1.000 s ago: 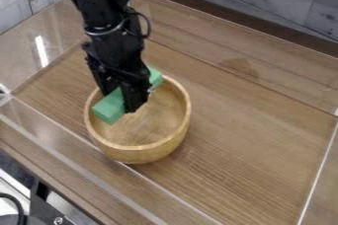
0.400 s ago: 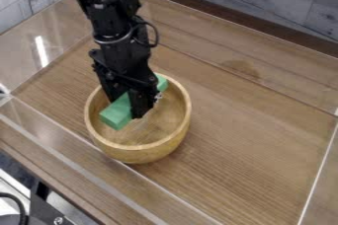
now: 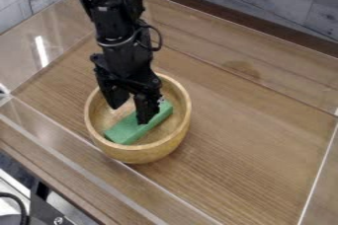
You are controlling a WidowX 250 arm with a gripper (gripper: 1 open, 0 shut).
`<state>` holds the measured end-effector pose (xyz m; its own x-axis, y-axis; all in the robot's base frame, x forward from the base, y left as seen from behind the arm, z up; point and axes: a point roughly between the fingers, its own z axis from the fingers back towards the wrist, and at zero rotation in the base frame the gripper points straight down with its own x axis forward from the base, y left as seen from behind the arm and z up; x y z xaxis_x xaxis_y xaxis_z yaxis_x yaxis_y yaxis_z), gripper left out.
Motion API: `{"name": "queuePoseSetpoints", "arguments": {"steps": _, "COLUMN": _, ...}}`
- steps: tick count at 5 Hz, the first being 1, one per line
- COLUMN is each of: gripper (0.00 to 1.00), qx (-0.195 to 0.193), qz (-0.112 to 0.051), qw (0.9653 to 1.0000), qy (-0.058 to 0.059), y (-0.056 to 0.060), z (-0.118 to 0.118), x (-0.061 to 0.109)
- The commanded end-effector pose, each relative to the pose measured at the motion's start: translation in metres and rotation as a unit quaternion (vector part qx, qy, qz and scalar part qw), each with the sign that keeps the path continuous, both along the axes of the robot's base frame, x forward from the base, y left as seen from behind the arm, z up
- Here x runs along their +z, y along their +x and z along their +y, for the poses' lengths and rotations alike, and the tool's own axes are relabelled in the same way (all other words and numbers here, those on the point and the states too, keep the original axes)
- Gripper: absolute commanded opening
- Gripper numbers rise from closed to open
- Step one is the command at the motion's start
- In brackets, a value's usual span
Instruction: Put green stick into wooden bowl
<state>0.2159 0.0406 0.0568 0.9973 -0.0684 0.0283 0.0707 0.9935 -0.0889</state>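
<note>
Where the table [image 3: 251,160] runs toward its near edge, the wooden bowl [image 3: 169,138] stands left of centre, right by the near transparent wall. The green stick [image 3: 137,126] lies flat inside the bowl, slanting across its floor. Directly above it, the gripper [image 3: 141,101] points straight down into the bowl, fingers spread apart and holding nothing. Behind, the black arm [image 3: 113,17] rises toward the table's far left corner.
</note>
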Motion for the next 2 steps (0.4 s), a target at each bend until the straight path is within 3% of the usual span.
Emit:
{"name": "queuePoseSetpoints", "arguments": {"steps": 1, "gripper": 1.00, "qx": 0.000, "qz": -0.031, "qw": 0.9995, "qy": 0.009, "y": 0.0124, "z": 0.0001, "x": 0.0189}}
{"name": "queuePoseSetpoints", "arguments": {"steps": 2, "gripper": 1.00, "qx": 0.004, "qz": -0.033, "qw": 0.9994, "qy": 0.011, "y": 0.0138, "z": -0.0019, "x": 0.0254}}
